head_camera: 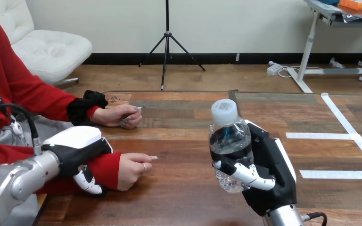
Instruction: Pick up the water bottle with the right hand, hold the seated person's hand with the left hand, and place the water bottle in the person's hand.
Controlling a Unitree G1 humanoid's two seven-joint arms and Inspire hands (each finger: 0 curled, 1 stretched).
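Left of the right robot hand (266, 165), across a stretch of bare wood, the person's hand (131, 170) rests on the table (179, 202) in a loose fist, knuckles up. That is the main hazard. With no open palm offered, the water bottle (230, 146) could knock the knuckles or be let go with nothing under it.

The right robot hand is clamped round the bottle's lower half, thumb across the front, and carries it upright with its white cap (224, 110) on top. The clear plastic looks smooth and thin, so I judge that a hard squeeze could buckle it. A slack one could let it slide or tip, since much of it stands above the grip.

The left robot hand (78, 146) lies over the red sleeve (106, 167), with a finger curled under the wrist. It grips cloth rather than the hand itself, so a pull could shift the sleeve without turning the palm up.

Beyond the left robot hand, the person's other hand (122, 116) rests on the table. The dark planked top carries white tape (320, 135) lines right of the bottle.
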